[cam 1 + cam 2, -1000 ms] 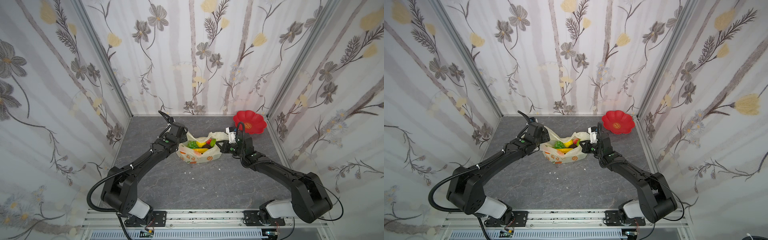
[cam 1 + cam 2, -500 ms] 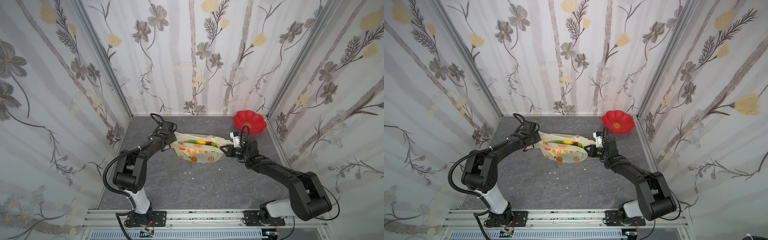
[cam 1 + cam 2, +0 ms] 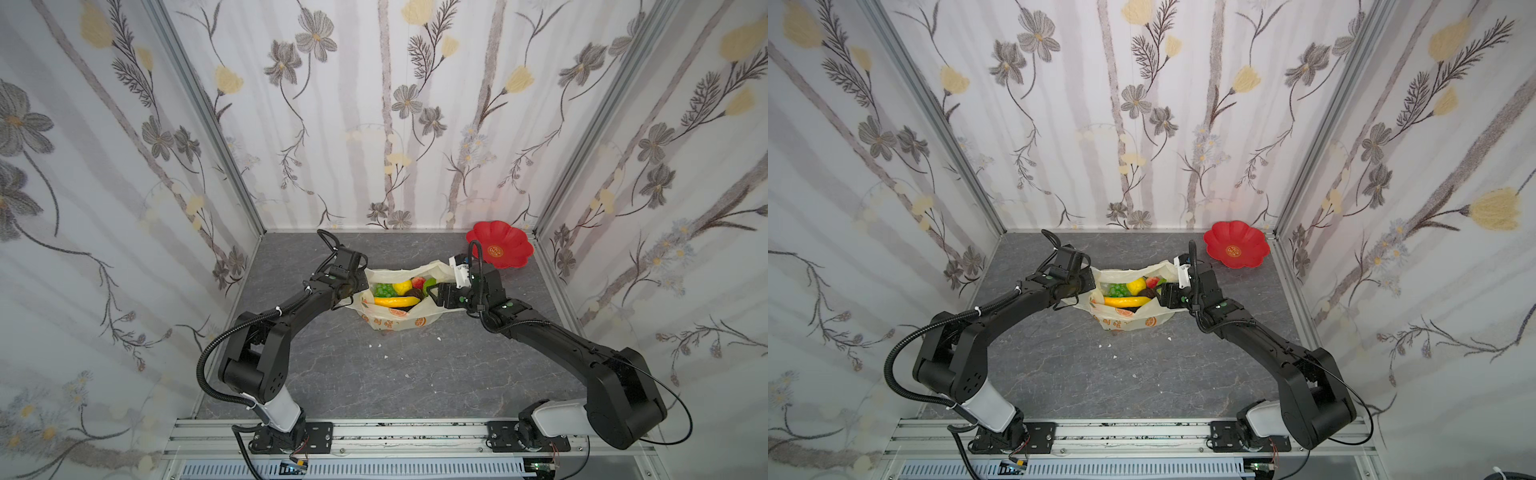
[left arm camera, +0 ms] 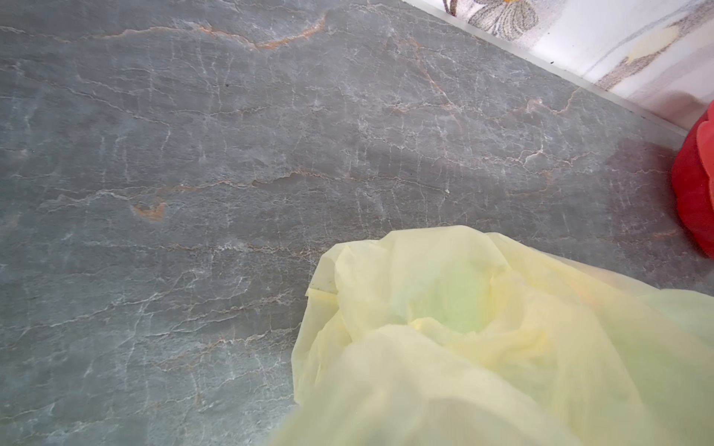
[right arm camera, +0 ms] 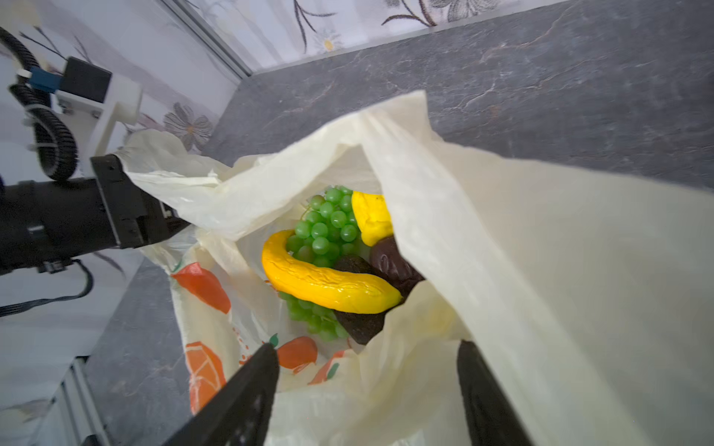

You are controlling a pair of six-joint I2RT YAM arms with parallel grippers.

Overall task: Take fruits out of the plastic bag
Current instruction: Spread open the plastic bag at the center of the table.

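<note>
The plastic bag (image 3: 390, 322) (image 3: 1125, 322) lies mid-table with its mouth open. Inside it show fruits: a yellow banana (image 3: 395, 301) (image 5: 324, 282), green grapes (image 3: 384, 289) (image 5: 328, 224), a lemon (image 3: 402, 286) (image 5: 371, 216), a strawberry (image 3: 418, 282) and dark pieces (image 5: 394, 262). My left gripper (image 3: 360, 286) (image 5: 154, 224) is shut on the bag's left rim. In the left wrist view, bag film (image 4: 483, 347) covers its jaws. My right gripper (image 3: 430, 291) (image 5: 367, 345) stands open at the bag's right rim, its fingers (image 5: 266, 359) straddling loose film.
A red flower-shaped plate (image 3: 498, 249) (image 3: 1237, 249) (image 4: 695, 185) sits in the back right corner, close behind my right wrist. Small white crumbs (image 3: 376, 345) lie on the grey table in front of the bag. Patterned walls close in on three sides.
My left gripper closed on the bag's left rim. My right gripper then opened and let go of the right rim. The bag went from stretched taut to slack, its mouth open.
</note>
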